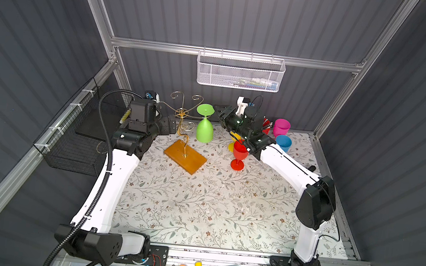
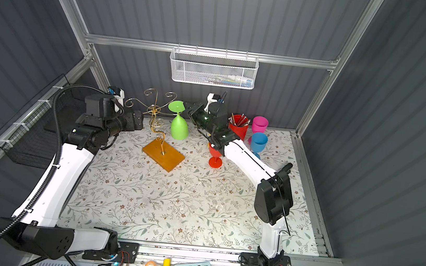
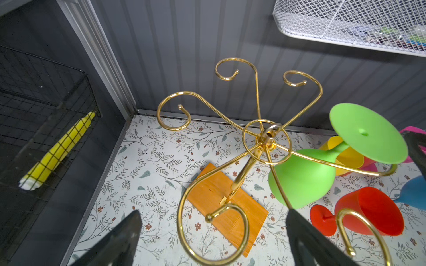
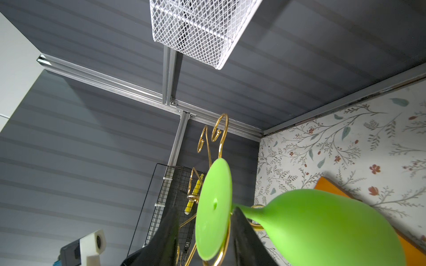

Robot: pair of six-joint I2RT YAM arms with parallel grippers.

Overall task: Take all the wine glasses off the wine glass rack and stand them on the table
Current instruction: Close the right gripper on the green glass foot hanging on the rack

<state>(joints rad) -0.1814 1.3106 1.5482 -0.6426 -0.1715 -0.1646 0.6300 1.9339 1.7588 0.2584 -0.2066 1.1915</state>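
wine glass (image 1: 204, 130) (green, looks like moulded plastic) hangs upside down from one scroll arm of the wine glass rack (image 1: 185, 157), its stem in the curl, foot (image 1: 205, 109) uppermost and bowl (image 3: 302, 177) clear of the table (image 1: 198, 205). in the right wrist view the right hand (image 4: 204, 210) is partly open and straddles the foot disc, one finger behind the disc at the stem (image 4: 247, 210), the other in front with a sliver of gap showing, so no firm hold that i can see. left hand (image 3: 214, 214) is wide open and empty, close by the rack stem, one scroll curl showing between its fingers. handling judgement: glass should be light, stiff and smooth, so liable to slip or swing. best hold is across the thin foot disc or the stem just under it, not the rounded bowl. the thin wire rack may spring or tip if the glass drags on the curl.
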